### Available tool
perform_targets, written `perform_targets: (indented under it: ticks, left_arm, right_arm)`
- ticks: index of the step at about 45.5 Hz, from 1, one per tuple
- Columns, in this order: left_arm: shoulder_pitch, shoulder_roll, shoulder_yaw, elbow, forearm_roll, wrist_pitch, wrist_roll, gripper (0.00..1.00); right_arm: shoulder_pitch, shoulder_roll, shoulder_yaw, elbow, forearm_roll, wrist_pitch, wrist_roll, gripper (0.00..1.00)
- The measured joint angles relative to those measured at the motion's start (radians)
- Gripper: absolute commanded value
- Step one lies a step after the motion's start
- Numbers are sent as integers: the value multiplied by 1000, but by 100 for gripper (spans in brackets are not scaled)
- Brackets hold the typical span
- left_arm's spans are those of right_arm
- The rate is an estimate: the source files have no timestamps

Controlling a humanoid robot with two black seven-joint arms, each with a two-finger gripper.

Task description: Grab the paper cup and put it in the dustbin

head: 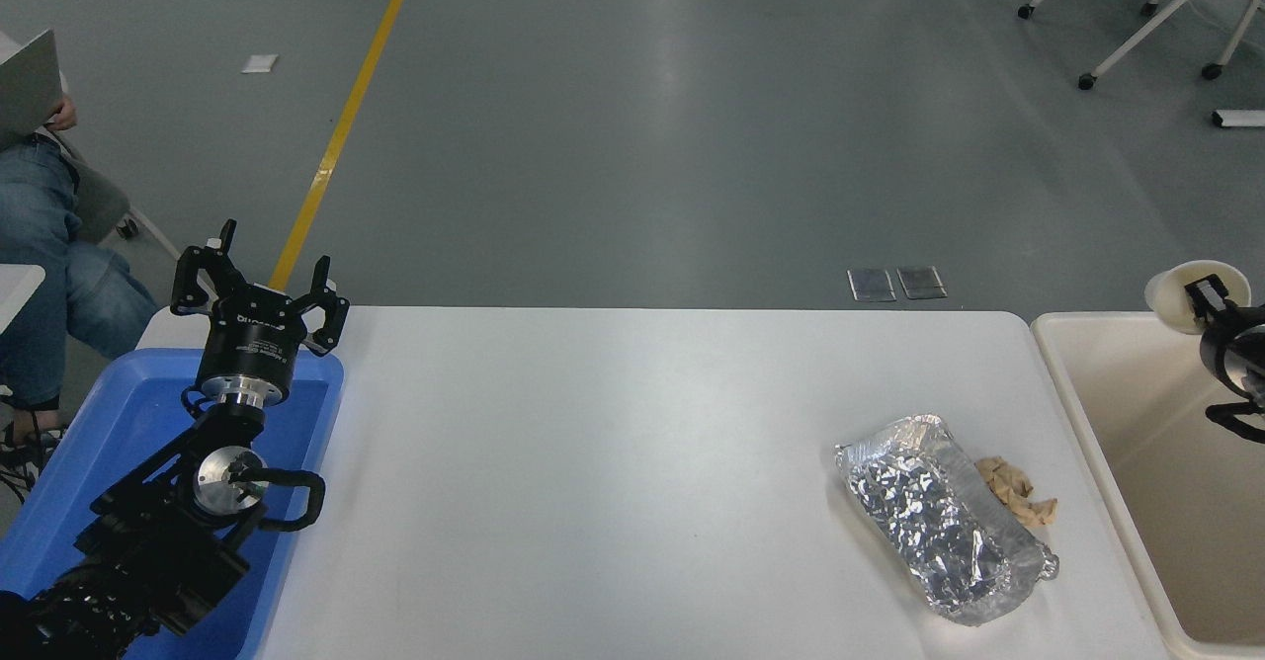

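The dustbin (1092,413) stands against the table's (613,462) right end. Over its far rim hangs the paper cup (1181,289), held at the right gripper (1201,296) (mostly cut off by the frame edge, so the grip itself is unclear). A foil bag (939,532) lies on the table's right part, scraps (1018,494) touching its right side. At the left end sits a tray (59,502), the left gripper (259,289) above its far edge

Floor (642,126) — glossy grey | yellow line (341,122) | wheeled chair (1146,8) — top right | white table (613,462)
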Motion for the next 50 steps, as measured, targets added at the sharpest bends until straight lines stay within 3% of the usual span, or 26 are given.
perform_targets:
  ticks: [21,27,30,50]
  left_arm:
    - [0,0,0,0,0,0,0,99]
    - [0,0,0,0,0,0,0,99]
    - [0,0,0,0,0,0,0,99]
    - [0,0,0,0,0,0,0,99]
  right_arm:
    - [-178,9,121,-42,5,-30,-2,0]
    - [-202,13,135,-46,5,-34,-2,62]
    - [-208,15,138,-46,2,-38,-3,100]
    - [-181,28,146,-36,-62,-62,-3,100]
